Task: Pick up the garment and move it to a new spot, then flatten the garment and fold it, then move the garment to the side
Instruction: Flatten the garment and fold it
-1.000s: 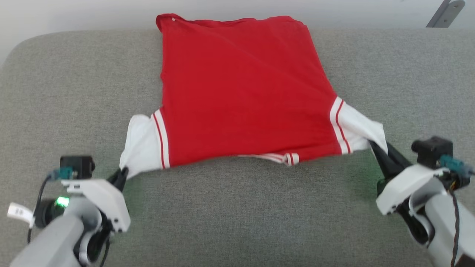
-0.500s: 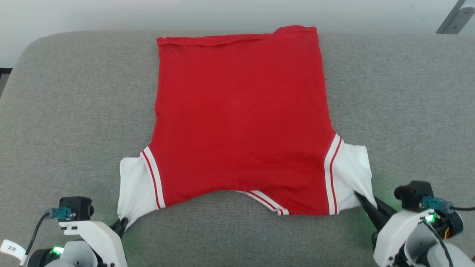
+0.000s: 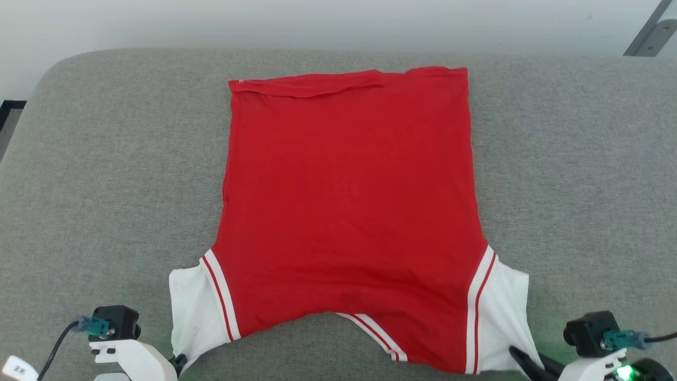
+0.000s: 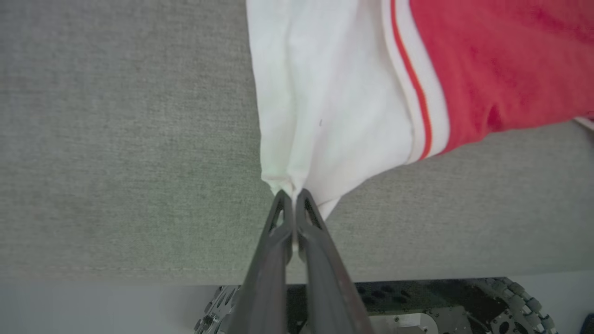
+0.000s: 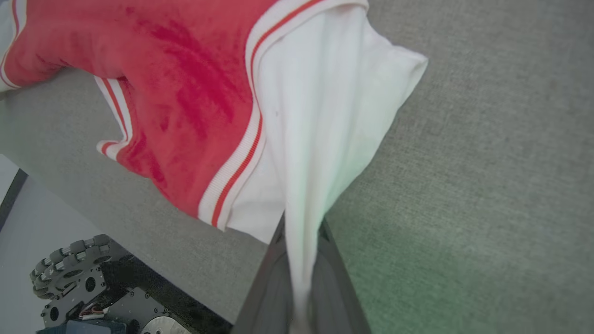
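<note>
Overhead, head view: red shirt (image 3: 349, 211) spread flat on grey upholstered surface (image 3: 106, 185), hem at far side, striped neckline toward robot. At lower left, left gripper (image 3: 179, 361) pinched on white sleeve end (image 3: 193, 307); at lower right, right gripper (image 3: 521, 359) pinched on opposite sleeve end (image 3: 505, 312).
Left wrist view: fingers (image 4: 274, 260) pressed together on sleeve corner, cloth drawn to point.
Right wrist view: white cloth clamped between fingers (image 5: 334, 287); wheeled base (image 5: 69, 278) beyond surface edge.

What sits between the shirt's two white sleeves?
Head view: the shirt's red body and its striped neckline on the near edge; nothing else lies between them.
</note>
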Robot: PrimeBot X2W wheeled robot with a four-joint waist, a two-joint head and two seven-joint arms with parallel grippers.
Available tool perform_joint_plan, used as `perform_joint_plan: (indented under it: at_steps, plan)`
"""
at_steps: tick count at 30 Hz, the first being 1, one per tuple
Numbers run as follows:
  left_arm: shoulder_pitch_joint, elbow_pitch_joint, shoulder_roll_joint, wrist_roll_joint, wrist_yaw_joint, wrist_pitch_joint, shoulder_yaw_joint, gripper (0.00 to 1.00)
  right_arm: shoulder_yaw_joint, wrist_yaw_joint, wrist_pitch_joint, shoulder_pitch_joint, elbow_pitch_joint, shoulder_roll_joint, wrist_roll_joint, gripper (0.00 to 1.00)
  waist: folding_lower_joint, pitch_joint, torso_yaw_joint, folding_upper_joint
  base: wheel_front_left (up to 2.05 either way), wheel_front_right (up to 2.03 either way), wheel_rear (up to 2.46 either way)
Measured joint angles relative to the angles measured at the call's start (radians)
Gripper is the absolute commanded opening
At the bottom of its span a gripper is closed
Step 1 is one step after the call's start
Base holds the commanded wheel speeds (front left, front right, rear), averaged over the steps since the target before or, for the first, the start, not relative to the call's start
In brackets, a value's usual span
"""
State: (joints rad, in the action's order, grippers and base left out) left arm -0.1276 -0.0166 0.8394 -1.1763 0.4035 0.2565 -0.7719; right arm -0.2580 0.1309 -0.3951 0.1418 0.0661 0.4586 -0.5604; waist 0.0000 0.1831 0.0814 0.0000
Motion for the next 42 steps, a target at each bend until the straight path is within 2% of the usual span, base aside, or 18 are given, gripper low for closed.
perform_joint_plan:
  at_steps: [7, 8, 9, 10, 18, 22, 26, 28, 31, 40, 42]
  plan:
    - [0.007, -0.034, 0.0, 0.011, 0.01, -0.033, 0.012, 0.0, 0.044, 0.0, -0.082, 0.055, 0.053, -0.057, 0.033, 0.0, 0.0, -0.001, -0.003, 0.0, 0.0, 0.0, 0.0]
    - [0.004, -0.035, 0.0, 0.016, 0.012, -0.04, 0.014, 0.0, 0.047, 0.0, -0.092, 0.055, 0.06, -0.063, 0.041, 0.18, 0.0, -0.002, -0.003, 0.0, 0.0, 0.0, 0.0]
    - [0.001, -0.036, -0.001, 0.017, 0.017, -0.048, 0.02, 0.0, 0.051, 0.0, -0.103, 0.057, 0.067, -0.072, 0.045, 0.47, 0.0, -0.001, -0.003, 0.0, 0.0, 0.0, 0.0]
    - [-0.002, -0.037, -0.004, 0.015, 0.019, -0.056, 0.029, 0.0, 0.055, 0.0, -0.114, 0.057, 0.076, -0.08, 0.049, 1.0, 0.0, -0.001, -0.003, 0.0, 0.0, 0.0, 0.0]
    - [-0.013, -0.059, 0.002, 0.024, 0.024, -0.076, 0.043, 0.0, 0.144, 0.0, -0.168, 0.036, 0.242, -0.123, 0.091, 1.0, 0.0, 0.011, -0.012, 0.0, 0.0, 0.0, 0.0]
    - [-0.022, -0.07, 0.005, 0.035, 0.023, -0.077, 0.041, 0.0, 0.194, 0.0, -0.168, -0.031, 0.311, -0.152, 0.126, 1.0, 0.0, 0.025, -0.012, 0.0, 0.0, 0.0, 0.0]
    - [-0.038, -0.074, -0.001, 0.047, 0.019, -0.081, 0.04, 0.0, 0.21, 0.0, -0.16, -0.146, 0.313, -0.159, 0.172, 1.0, 0.0, 0.044, -0.007, 0.0, 0.0, 0.0, 0.0]
    - [-0.05, -0.074, -0.008, 0.052, 0.017, -0.079, 0.036, 0.0, 0.22, 0.0, -0.143, -0.228, 0.274, -0.173, 0.174, 1.0, 0.0, 0.055, -0.004, 0.0, 0.0, 0.0, 0.0]
    - [-0.078, -0.073, -0.023, 0.065, 0.01, -0.076, 0.03, 0.0, 0.207, 0.0, -0.121, -0.362, 0.171, -0.157, 0.2, 1.0, 0.0, 0.076, 0.007, 0.0, 0.0, 0.0, 0.0]
    - [-0.178, -0.031, -0.087, 0.107, -0.035, -0.054, -0.009, 0.0, 0.164, 0.0, -0.042, -0.78, -0.29, -0.118, 0.212, 1.0, 0.0, 0.141, 0.072, 0.0, 0.0, 0.0, 0.0]
    - [-0.186, -0.026, -0.094, 0.111, -0.041, -0.053, -0.014, 0.0, 0.162, 0.0, -0.041, -0.818, -0.339, -0.113, 0.214, 1.0, 0.0, 0.148, 0.081, 0.0, 0.0, 0.0, 0.0]
